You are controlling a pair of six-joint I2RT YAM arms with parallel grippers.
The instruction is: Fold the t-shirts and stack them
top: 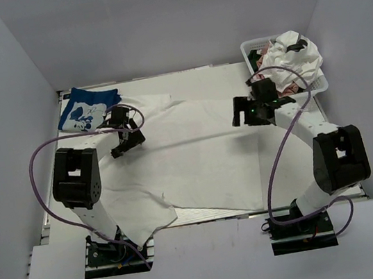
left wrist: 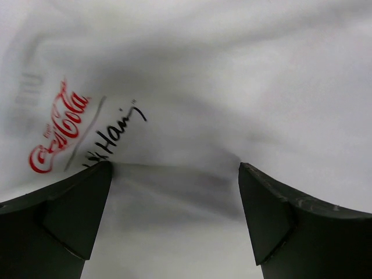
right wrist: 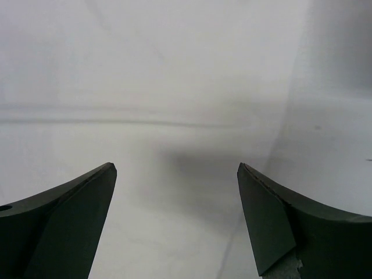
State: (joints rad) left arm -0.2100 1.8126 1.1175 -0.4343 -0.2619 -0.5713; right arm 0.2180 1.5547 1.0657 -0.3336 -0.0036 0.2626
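A large white t-shirt (top: 196, 159) lies spread across the table, and its red logo print (left wrist: 58, 125) shows in the left wrist view. My left gripper (top: 127, 141) (left wrist: 174, 168) hovers open over the shirt's left part, near the print, with only cloth between its fingers (left wrist: 75, 209). Over the shirt's right part, near its edge, my right gripper (top: 244, 113) (right wrist: 176, 168) is open too and holds nothing. A folded blue t-shirt (top: 87, 109) with a white graphic rests at the back left. More t-shirts, white (top: 293, 57) and pink (top: 290, 87), are piled in the basket.
A white mesh basket (top: 254, 48) stands at the back right corner, heaped with clothes, just behind my right arm. Grey walls enclose the table on three sides. Purple cables loop beside both arms.
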